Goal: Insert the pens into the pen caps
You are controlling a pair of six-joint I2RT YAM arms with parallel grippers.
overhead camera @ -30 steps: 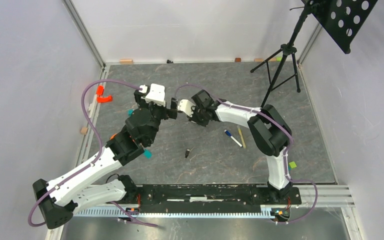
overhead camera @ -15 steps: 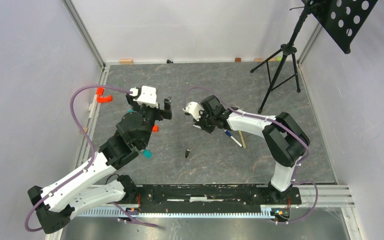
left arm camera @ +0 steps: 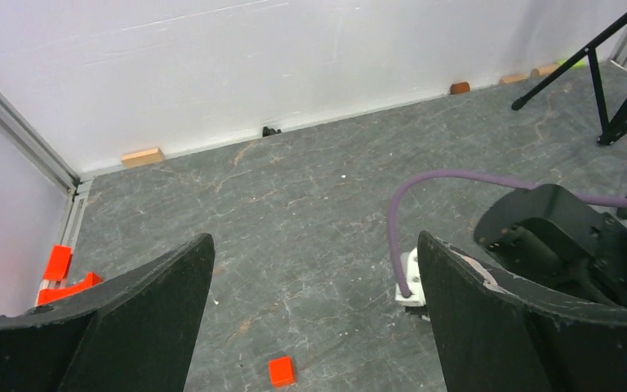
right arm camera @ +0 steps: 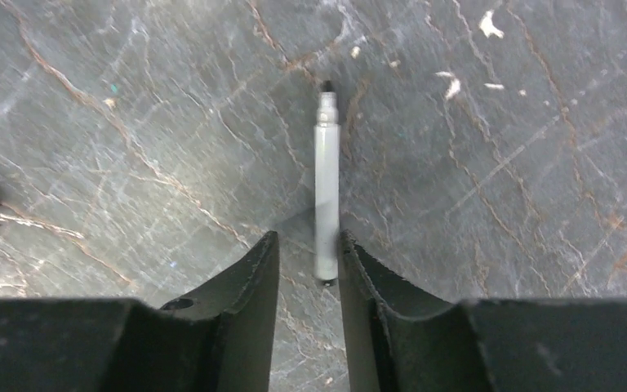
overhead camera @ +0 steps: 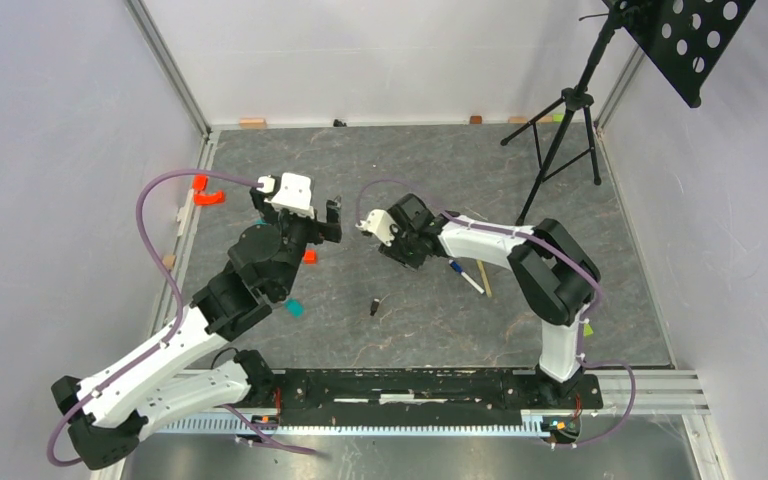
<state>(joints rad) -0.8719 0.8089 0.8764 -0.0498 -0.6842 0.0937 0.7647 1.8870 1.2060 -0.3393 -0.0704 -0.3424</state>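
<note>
Slim grey-white pen (right arm camera: 326,188) with a dark tip stands between the right hand's (right arm camera: 306,261) smooth black fingers, parted wider than its barrel, against the veined grey counter (right arm camera: 498,204); left hand (left arm camera: 314,245) spread wide

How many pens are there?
3. One white pen is between the right gripper's open fingers. A white pen with a blue end and a yellow-olive pen lie side by side just right of that gripper. More could hide under the arms.
</note>
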